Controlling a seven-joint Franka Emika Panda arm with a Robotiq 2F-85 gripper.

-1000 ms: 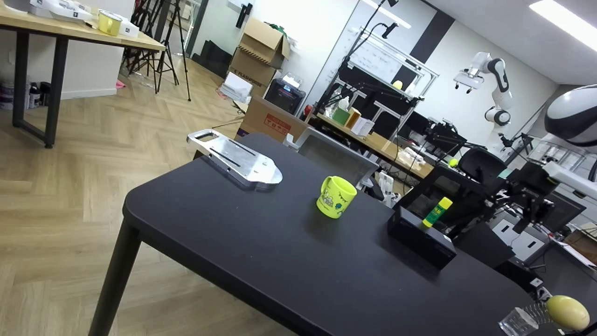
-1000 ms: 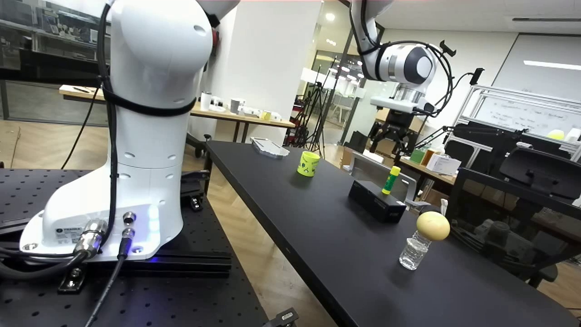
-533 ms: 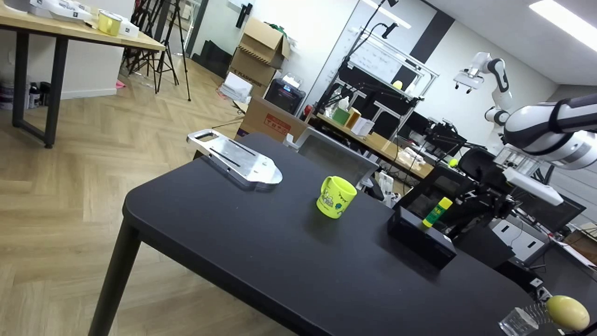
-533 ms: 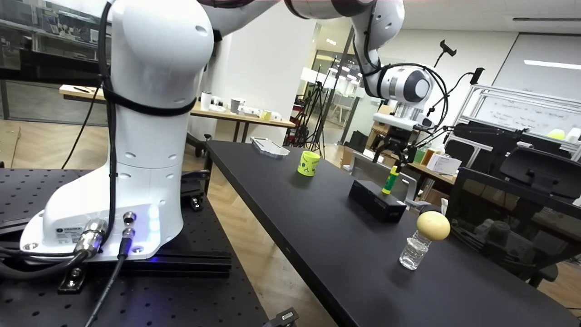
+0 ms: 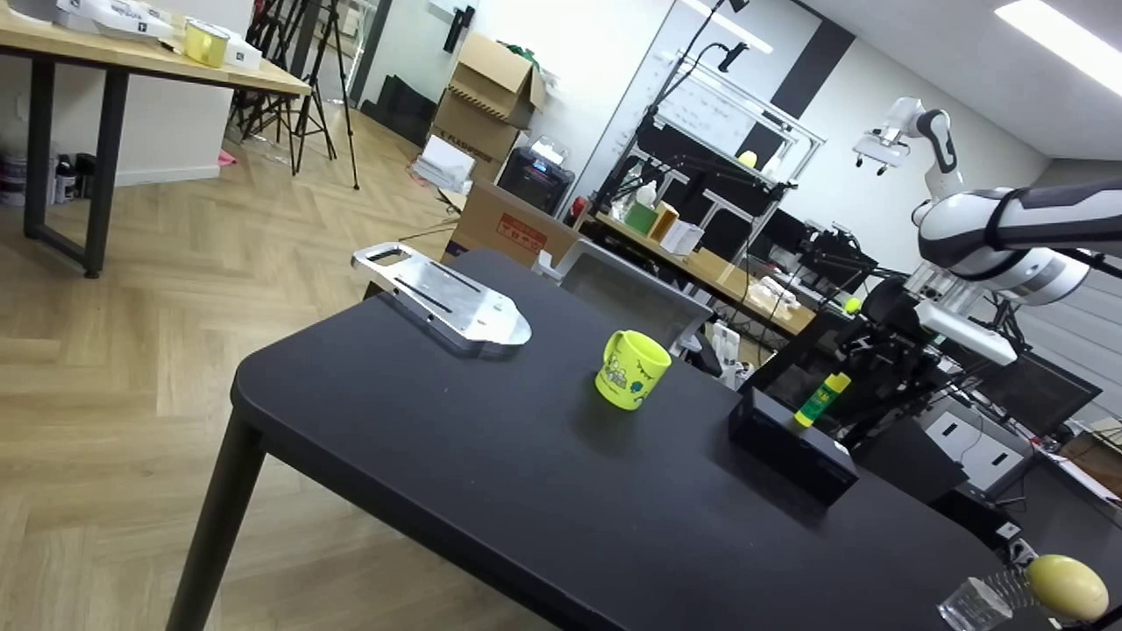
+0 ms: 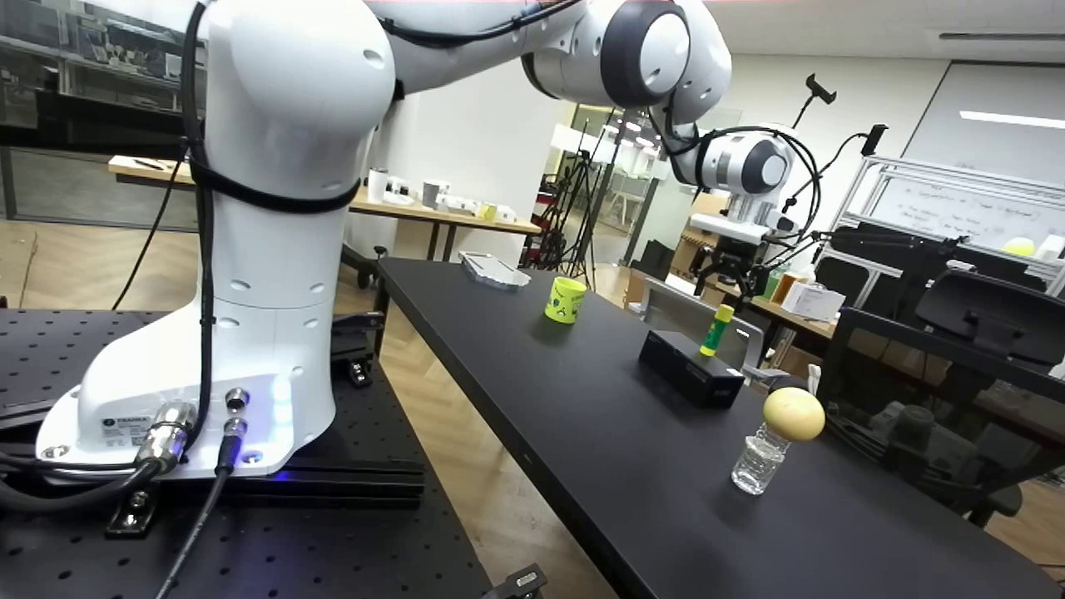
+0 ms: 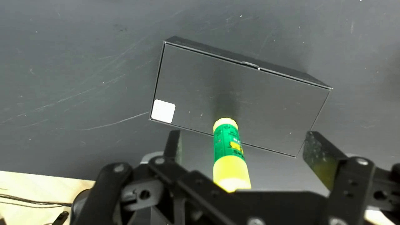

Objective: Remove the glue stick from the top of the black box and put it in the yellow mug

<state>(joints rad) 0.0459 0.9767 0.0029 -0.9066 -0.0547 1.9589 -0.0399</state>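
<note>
Glue stick (image 7: 229, 142) upright on black box (image 7: 250, 98). Jaws spread apart near its top, height hard to judge; off-centre descent could topple narrow stick.

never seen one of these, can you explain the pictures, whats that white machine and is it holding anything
The white machine is a robot arm; its gripper is the black claw at the end. The exterior views come from cameras set apart from it. The wrist view comes from a camera on the arm itself, looking down past the gripper. On the table are a box with a glue stick upright on it, a mug, a metal plate, and a jar that seems to carry a yellow ball. Nothing is held: the jaws are open, with a gap on each side of the glue stick in the wrist view.
</note>
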